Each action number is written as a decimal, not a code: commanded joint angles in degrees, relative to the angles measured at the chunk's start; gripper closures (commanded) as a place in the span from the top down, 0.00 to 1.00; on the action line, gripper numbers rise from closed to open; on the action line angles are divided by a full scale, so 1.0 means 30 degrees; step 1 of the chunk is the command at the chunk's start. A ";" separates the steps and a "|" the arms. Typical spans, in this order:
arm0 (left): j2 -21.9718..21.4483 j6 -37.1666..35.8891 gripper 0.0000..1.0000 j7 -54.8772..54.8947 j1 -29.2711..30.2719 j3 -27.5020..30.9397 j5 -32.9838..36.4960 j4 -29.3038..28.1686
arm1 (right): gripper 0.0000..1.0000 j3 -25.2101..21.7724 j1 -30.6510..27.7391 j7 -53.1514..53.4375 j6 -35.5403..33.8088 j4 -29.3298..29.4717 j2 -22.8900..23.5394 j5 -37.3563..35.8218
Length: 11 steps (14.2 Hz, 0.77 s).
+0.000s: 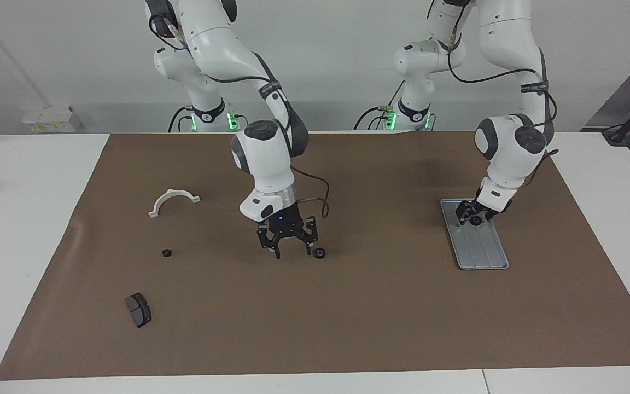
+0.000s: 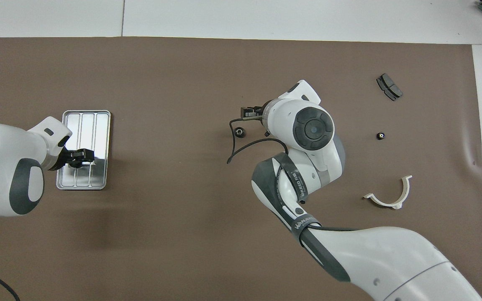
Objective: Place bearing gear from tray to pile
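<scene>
we saw the tray (image 1: 476, 243) lying at the right of the facing view, at the left arm's end of the brown mat (image 1: 348, 328). the left gripper (image 1: 474, 219) was low over the tray's upper part, its fingers either side of a small black gear (image 1: 475, 220); whether they had closed on it we could not tell. in the overhead view the same left gripper (image 2: 78, 158) showed at centre left, over the tray (image 2: 83, 119).

the right gripper (image 1: 292, 250) hung near the middle of the facing view, jaws spread apart and holding nothing, one fingertip just beside a second gear (image 1: 319, 253) lying on the mat. in the overhead view that gear (image 2: 238, 132) sat just below the right gripper (image 2: 247, 113). a third gear (image 1: 167, 253) lay well apart at centre left of the facing view. a white half-ring (image 1: 173, 200) lay above it, and a dark brake pad (image 1: 138, 310) lay at lower left.
</scene>
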 commanded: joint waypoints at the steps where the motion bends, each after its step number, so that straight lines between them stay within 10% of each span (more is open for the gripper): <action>1: -0.0696 0.0348 0.55 -0.0211 -0.0025 0.0049 -0.0064 -0.0822 | 0.84 -0.0154 0.0592 0.1155 0.0250 0.1411 0.1558 -0.0448; 7: -0.0579 0.0934 0.52 0.0053 0.0121 0.0079 -0.0064 -0.0822 | 0.84 -0.0154 0.1795 0.2418 0.0103 0.1148 0.1969 -0.0770; 10: -0.0549 0.0876 0.00 0.0052 0.0122 0.0079 -0.0064 -0.0822 | 0.80 -0.0154 0.1855 0.2332 -0.0188 0.0710 0.1970 -0.1324; 11: -0.0520 0.0847 0.00 0.0053 0.0122 0.0079 -0.0064 -0.0793 | 0.77 -0.0154 0.1855 0.2273 -0.0538 0.0679 0.1970 -0.1675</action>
